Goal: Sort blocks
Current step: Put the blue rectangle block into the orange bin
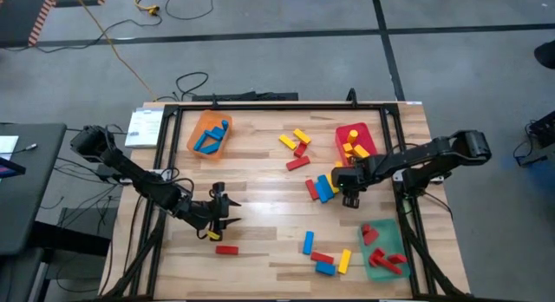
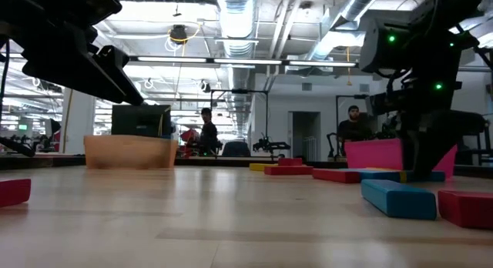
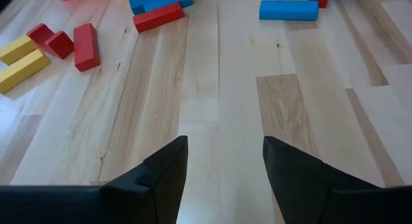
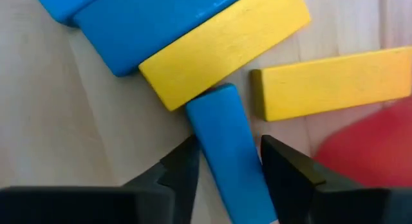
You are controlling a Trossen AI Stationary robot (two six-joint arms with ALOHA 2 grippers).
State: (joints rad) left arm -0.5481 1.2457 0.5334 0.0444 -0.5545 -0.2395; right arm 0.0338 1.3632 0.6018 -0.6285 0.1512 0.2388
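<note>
Right gripper (image 4: 225,169) low over the block cluster, fingers apart astride a blue block (image 4: 228,153) between them, likely positioned to grasp it; left gripper (image 3: 224,166) spread, empty above bare table (image 3: 212,102), waiting.

The table (image 3: 219,95) is seen to be made of light wooden planks, smooth and faintly satin, with visible grain and darker streaks. The blocks (image 4: 225,40) are coated in solid paint, matt to slightly sheened, and fine scuffs are shown on the yellow block's face in the right wrist view. The fingers (image 3: 164,179) of the left gripper (image 3: 224,172) are moulded in matt black plastic. The orange tray (image 1: 209,134) is formed of smooth plastic.
</note>
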